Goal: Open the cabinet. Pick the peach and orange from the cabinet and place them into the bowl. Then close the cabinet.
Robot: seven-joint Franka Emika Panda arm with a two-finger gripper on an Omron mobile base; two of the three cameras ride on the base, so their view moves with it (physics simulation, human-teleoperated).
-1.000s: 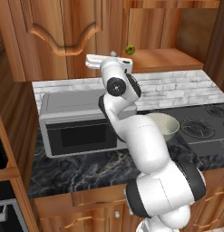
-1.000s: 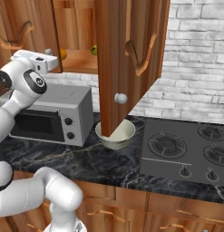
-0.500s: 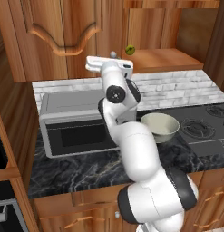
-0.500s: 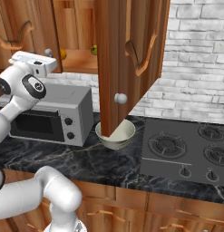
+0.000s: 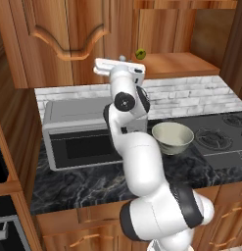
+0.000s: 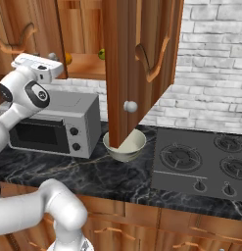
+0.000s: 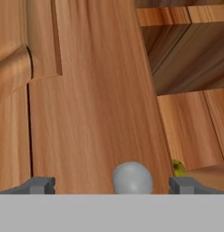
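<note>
Facing left door of cabinet (image 7: 86, 99) at close range, claw (image 7: 111, 185) spread open, fingertips (image 7: 41, 184) on either side of round silver knob (image 7: 133, 178), not touching it. Right door (image 6: 137, 63) swung wide open, off to claw's right. Orange (image 6: 68, 58) on cabinet shelf just beyond claw; green-yellow fruit (image 5: 140, 53) on shelf to claw's right. Bowl (image 5: 172, 137) below and right of claw, on dark counter (image 5: 83, 179) beside microwave (image 5: 78, 132). Peach not discernible.
</note>
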